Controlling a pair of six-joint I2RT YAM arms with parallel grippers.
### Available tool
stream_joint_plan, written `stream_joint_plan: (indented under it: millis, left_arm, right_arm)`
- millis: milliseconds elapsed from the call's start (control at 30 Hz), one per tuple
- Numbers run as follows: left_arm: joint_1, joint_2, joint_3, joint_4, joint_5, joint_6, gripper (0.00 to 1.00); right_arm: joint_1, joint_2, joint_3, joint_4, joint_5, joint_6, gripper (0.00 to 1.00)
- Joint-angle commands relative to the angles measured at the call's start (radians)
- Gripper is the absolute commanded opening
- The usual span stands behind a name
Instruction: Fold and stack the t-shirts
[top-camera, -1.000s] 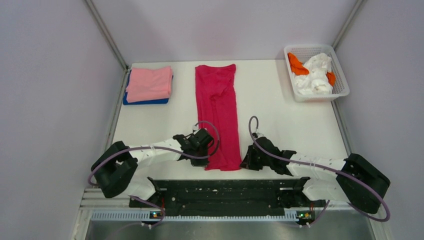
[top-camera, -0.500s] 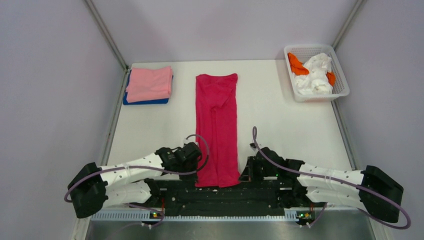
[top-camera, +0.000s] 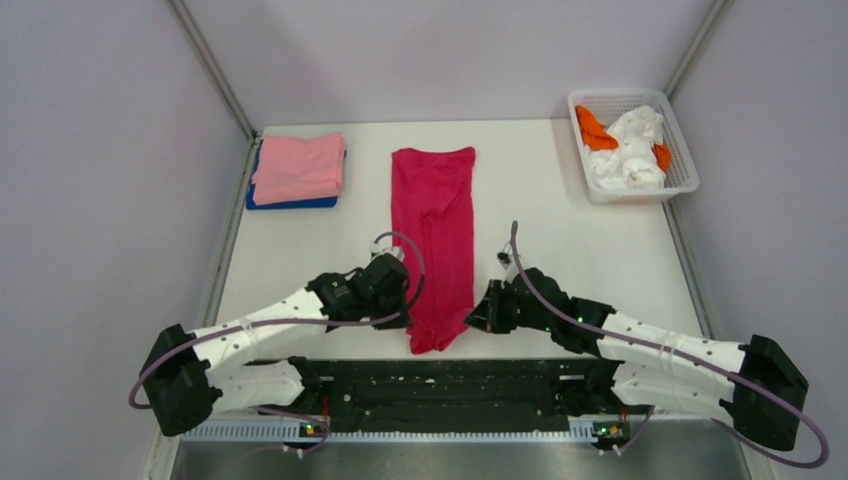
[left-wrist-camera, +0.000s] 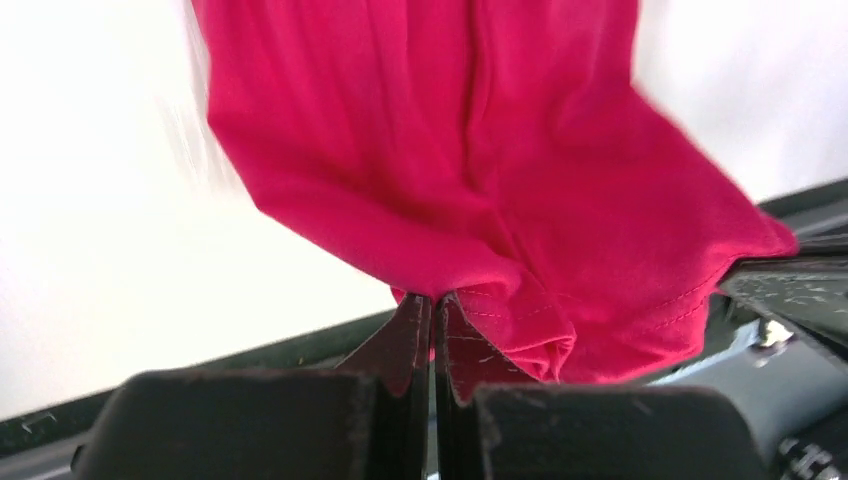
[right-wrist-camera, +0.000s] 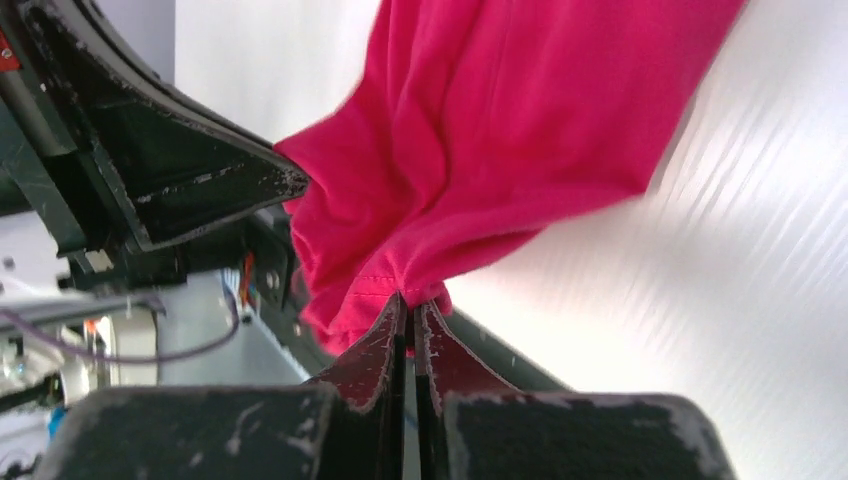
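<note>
Where the white table (top-camera: 580, 250) runs away from the arms, the crimson t-shirt (top-camera: 433, 215) lies down its middle as a long narrow strip, folded lengthwise. The far end is flat and square, while the near end is gathered in and narrower than the rest. That near end stops just short of the black base plate (top-camera: 450, 385) that carries the two arms. The left gripper (top-camera: 403, 310) is clamped tight on the shirt's near left corner. Seen from its wrist, the dark fingers (left-wrist-camera: 398, 345) are pressed together with only a stitched fold of red hem pinched at their tips, and the cloth spreads away over the table. The right gripper (top-camera: 474, 318) bites the near right corner in the same way, its jaws closed on a small tuck of hem and the fabric fanning out beyond them. The two grippers sit close to each other, one on each side of the bunched end. In the far left corner the light pink t-shirt (top-camera: 298, 167) rests folded on top of the deep blue t-shirt (top-camera: 290, 203), whose edge shows along the near and left sides. A white plastic basket (top-camera: 683, 150) in the far right corner holds crumpled white cloths (top-camera: 630, 150) and an orange cloth (top-camera: 594, 130), well apart from the crimson shirt.
</note>
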Motion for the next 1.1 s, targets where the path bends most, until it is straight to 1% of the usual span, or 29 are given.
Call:
stream_joint_plan:
  millis: [0,67,133,200,267,367,500,700,1067]
  left_arm:
    - [0.126,0.053,0.107,0.099,-0.046,0.075,0.0]
    - [0.208,0.087,0.117,0.163,0.007,0.096,0.0]
    - [0.274,0.136,0.151,0.19,0.043,0.12,0.0]
    - [0.316,0.193,0.209,0.193,0.064,0.149,0.0]
    - [0.35,0.249,0.264,0.192,0.079,0.173,0.0]
    - [0.404,0.326,0.337,0.171,0.075,0.2,0.0]
    - [0.476,0.422,0.417,0.164,0.113,0.247,0.0]
    - [0.532,0.574,0.538,0.12,0.159,0.288,0.0]
    - [0.579,0.761,0.693,0.101,0.205,0.334,0.0]
  right_arm:
    - [-0.119,0.086,0.114,0.089,0.014,-0.112,0.0]
    - [-0.169,0.142,0.164,0.085,0.015,-0.147,0.0]
    - [-0.217,0.199,0.213,0.083,0.014,-0.174,0.0]
    - [-0.265,0.251,0.263,0.09,0.0,-0.199,0.0]
    - [-0.314,0.3,0.291,0.136,-0.023,-0.208,0.0]
    - [-0.381,0.374,0.347,0.156,-0.059,-0.226,0.0]
    - [-0.443,0.477,0.41,0.174,-0.099,-0.251,0.0]
    - [-0.506,0.606,0.493,0.204,-0.161,-0.274,0.0]
    - [-0.569,0.806,0.611,0.24,-0.231,-0.295,0.0]
